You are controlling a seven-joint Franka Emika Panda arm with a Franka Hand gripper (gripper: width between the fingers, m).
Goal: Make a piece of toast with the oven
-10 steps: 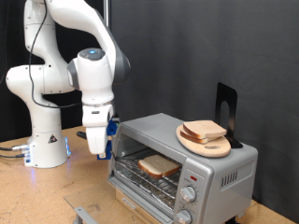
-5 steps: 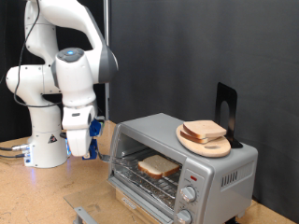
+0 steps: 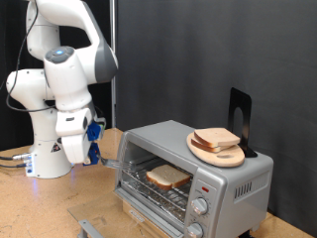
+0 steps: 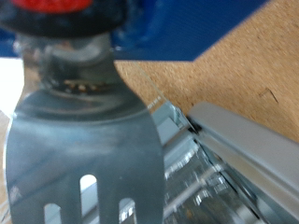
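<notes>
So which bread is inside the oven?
The single slice lying on the rack inside the silver oven. The other bread sits on the wooden plate on top.

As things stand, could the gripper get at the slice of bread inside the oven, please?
Probably yes: the oven stands open at the front, the bread lies bare on the rack, and nothing sits between it and the gripper, which holds a spatula.

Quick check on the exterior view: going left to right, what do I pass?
Robot base → gripper → toast inside the oven → plate with bread on the oven's top → black stand.
</notes>
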